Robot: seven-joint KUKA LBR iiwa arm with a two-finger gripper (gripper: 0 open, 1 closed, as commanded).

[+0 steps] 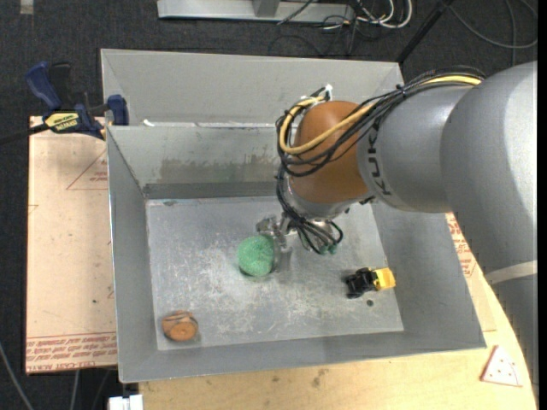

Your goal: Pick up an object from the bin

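The gripper (279, 242) is being poised at the green ball's (255, 258) two o'clock edge; its spread cannot be told. Centring toward eight o'clock is being called for.

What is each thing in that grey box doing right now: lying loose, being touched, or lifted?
gripper: low in the bin, close against the green round thing's upper right side.
green round thing: on the bin floor near the middle, not lifted.
yellow and black toy: lying loose on the floor to the right, apart from the gripper.
brown disc: lying flat near the front left corner, alone.
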